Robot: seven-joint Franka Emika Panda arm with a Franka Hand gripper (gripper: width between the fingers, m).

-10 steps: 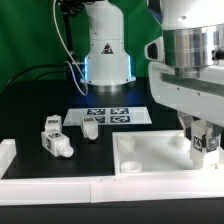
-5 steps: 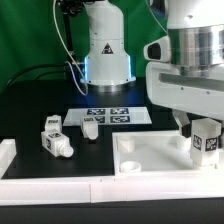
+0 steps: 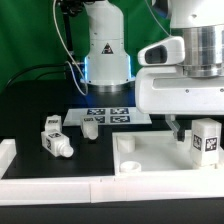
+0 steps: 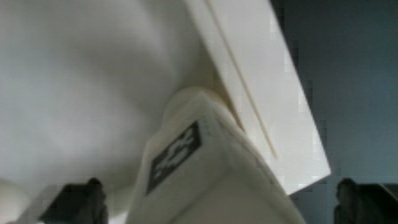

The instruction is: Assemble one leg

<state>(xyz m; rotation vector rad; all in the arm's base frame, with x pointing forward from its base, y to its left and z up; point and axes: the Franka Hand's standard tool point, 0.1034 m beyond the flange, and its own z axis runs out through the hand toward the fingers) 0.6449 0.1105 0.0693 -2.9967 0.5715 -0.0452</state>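
A white leg [image 3: 207, 140] with a black-and-white tag stands upright at the right end of the wide white tray-like board [image 3: 150, 155]. My gripper [image 3: 203, 132] hangs straight over it. One dark finger [image 3: 178, 128] shows beside the leg with a small gap. In the wrist view the leg [image 4: 196, 160] lies between both fingers [image 4: 80, 200], a gap on each side, and the gripper [image 4: 214, 205] is open around it. The board's edge [image 4: 249, 70] runs behind the leg.
Two more legs [image 3: 55, 135] lie at the exterior view's left, and another [image 3: 90, 128] lies by the marker board [image 3: 110, 115]. A white rim [image 3: 50, 185] runs along the front and left. The arm's base [image 3: 105, 55] stands behind.
My wrist has turned above the leg and its body has swung toward the exterior view's left. The finger that covered the leg has come off it, and the tag face now shows whole.
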